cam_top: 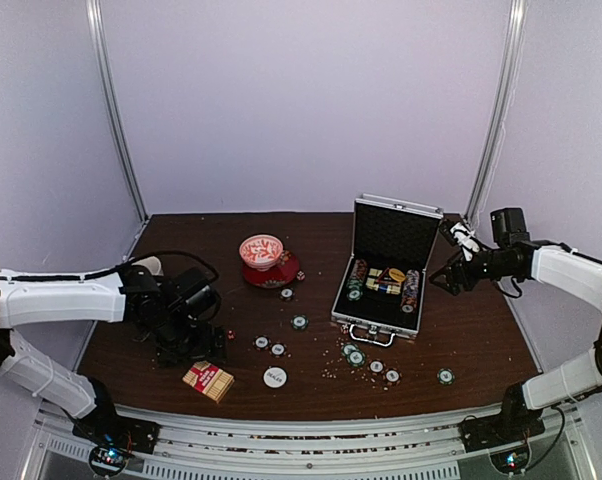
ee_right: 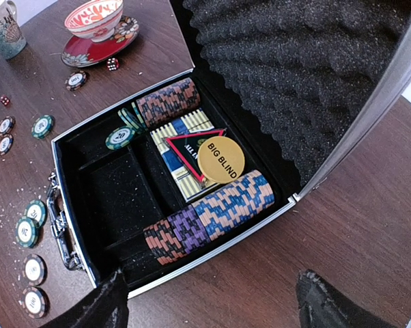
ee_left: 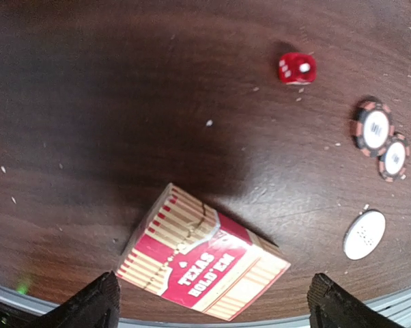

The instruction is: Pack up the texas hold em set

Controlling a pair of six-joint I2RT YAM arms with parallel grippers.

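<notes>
Briefcase (cam_top: 396, 235) right of centre, lid upright at rear. Inside: chip rows (ee_right: 216, 215) at left and right walls, card deck (ee_right: 181, 147) between, round marker (ee_right: 220, 159) on the deck. Bowl (cam_top: 261, 250) on saucer (cam_top: 283, 276) behind-left of case. Card box (cam_top: 208, 380) front left, flat disc (cam_top: 274, 377) just right of it. Loose chips (cam_top: 356, 355) scattered before case and toward card box.

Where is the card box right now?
Top view: the card box lies at front left, just left of the white disc. In the left wrist view it sits just ahead of the open left fingers, untouched.
</notes>
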